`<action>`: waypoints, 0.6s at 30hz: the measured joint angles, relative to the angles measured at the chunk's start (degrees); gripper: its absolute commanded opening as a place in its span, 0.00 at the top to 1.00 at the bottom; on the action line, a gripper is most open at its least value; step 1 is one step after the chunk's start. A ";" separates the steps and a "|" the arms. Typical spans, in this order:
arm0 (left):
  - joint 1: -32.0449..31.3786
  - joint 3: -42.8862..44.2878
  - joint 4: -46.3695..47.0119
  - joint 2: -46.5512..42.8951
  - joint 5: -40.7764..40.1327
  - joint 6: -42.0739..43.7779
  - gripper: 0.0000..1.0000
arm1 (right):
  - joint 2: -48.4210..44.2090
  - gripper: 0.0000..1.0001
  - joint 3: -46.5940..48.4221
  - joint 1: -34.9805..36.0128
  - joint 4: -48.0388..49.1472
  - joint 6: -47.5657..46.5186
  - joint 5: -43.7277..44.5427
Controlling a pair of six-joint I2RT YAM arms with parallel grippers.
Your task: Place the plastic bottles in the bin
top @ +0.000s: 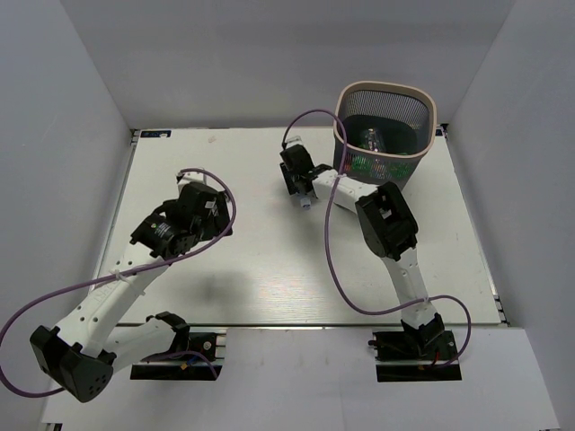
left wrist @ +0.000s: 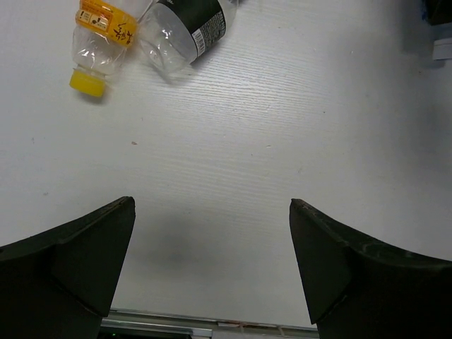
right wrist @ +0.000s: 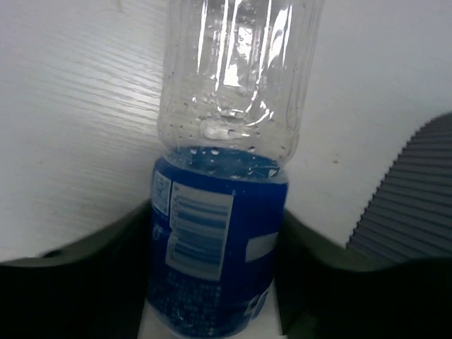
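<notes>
- Right gripper [right wrist: 215,226]: jaws part-closed. A pad sits against each side of the blue-labelled bottle [right wrist: 219,247], apparently touching the label. How firm the hold is can't be judged.
- That bottle is clear above the label and lies on the table [left wrist: 282,141]. Its body runs away from the wrist camera and its cap end is out of that view.
- Top view: the right gripper is low over the table, just left of the bin [top: 431,117] and near its wall.
- Bin: through the mesh, something green [top: 364,164] near the bottom and a clear bottle [top: 370,139] above it. The count inside is unclear.
- Left gripper [left wrist: 212,268]: jaws spread fully, nothing between them, over bare table.
- Ahead of the left gripper and well apart from it lie an orange-labelled bottle [left wrist: 99,42] with a yellow cap and a black-labelled clear bottle [left wrist: 187,32], side by side. In the top view the left arm hides them.
- Step in hand (judgement): securing the blue-labelled bottle. Task partly done, with at least three bottles still out.
- Next move calls for: a confirmed squeeze on the label, a lift high enough to clear the beige rim, a carry rightward over the opening, then release. The thin wall may buckle or slip.
</notes>
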 measured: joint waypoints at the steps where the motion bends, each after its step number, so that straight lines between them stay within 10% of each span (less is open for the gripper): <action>1: 0.00 0.00 0.13 0.00 0.00 0.13 0.00 | -0.11 0.64 0.02 -0.04 0.22 -0.39 -1.46; 5: -0.02 -0.28 1.31 0.00 -0.09 1.07 0.00 | -1.64 0.97 -0.26 0.00 0.33 -2.23 -10.16; 18: 0.57 -4.11 9.84 5.38 -3.32 12.61 0.00 | -26.69 1.00 -5.33 -0.70 -1.51 -8.13 -35.45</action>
